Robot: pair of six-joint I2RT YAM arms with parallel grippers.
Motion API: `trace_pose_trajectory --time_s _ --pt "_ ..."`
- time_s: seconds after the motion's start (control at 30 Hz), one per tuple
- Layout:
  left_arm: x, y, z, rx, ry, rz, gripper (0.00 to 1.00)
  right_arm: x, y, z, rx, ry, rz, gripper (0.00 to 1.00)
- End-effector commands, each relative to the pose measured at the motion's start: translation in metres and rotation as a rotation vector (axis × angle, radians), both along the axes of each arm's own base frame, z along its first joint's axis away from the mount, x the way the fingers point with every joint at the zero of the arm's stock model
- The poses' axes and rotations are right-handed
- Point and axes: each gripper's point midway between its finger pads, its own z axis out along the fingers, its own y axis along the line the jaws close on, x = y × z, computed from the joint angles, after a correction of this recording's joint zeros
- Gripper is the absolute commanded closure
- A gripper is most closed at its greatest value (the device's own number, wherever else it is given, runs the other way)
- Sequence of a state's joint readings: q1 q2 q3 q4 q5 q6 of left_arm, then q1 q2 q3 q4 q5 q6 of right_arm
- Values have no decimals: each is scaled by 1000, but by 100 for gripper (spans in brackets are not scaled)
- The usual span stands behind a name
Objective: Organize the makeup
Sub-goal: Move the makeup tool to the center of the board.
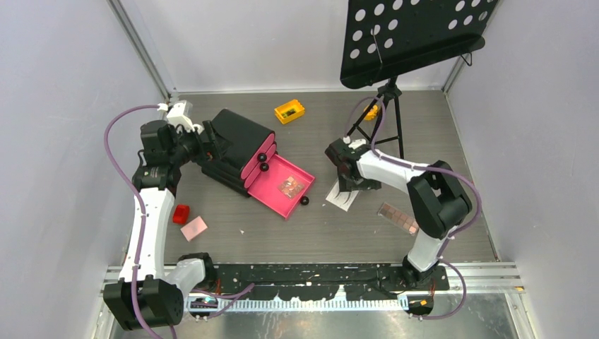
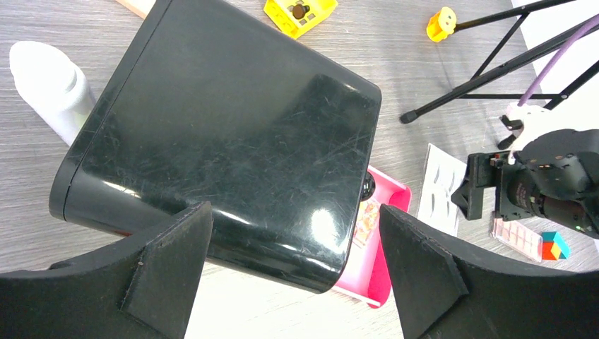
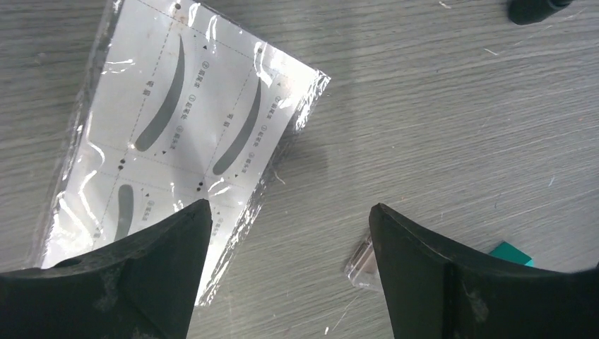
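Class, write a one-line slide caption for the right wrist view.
Open right gripper hovers above the wrapped white eyebrow card lying on the grey table.

White eyebrow card [image 3: 176, 134] flat in clear sleeve, brown palette [image 1: 399, 217] near it

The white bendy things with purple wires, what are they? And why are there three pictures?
They are two robot arms, the left arm and the right arm, fixed to a table. The big picture looks down from above. The other two come from little cameras on the wrists, so the black shapes at the bottom are each arm's gripper. The left gripper is open, close to a black chest with its pink drawer pulled out. The right gripper is open over a white eyebrow card. Neither holds anything. A brown palette, a yellow block and a red block also lie there.
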State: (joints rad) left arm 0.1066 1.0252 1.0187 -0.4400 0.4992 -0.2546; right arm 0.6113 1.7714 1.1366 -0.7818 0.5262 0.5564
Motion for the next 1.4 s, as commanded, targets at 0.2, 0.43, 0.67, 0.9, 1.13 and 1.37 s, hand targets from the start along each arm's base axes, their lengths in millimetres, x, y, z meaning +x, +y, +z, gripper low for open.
trace_pose_trajectory --time_s 0.2,0.43,0.67,0.9,1.13,1.37 --pt "4 -4 11 -9 -46 -22 10 35 44 32 319 -258 -163 12" --pt "3 -4 11 -10 -46 -25 10 40 61 2 341 -181 -284 6" --pt "3 -4 10 -10 -45 -22 10 39 60 -11 322 -172 -317 6" --pt "3 -4 10 -10 -44 -24 10 19 39 -20 228 -130 -326 5" --pt "2 -5 11 -10 -48 -31 10 -18 27 -27 247 -76 -311 6" --pt "-4 -16 25 48 -97 -51 10 -53 37 -28 262 -16 -222 6"
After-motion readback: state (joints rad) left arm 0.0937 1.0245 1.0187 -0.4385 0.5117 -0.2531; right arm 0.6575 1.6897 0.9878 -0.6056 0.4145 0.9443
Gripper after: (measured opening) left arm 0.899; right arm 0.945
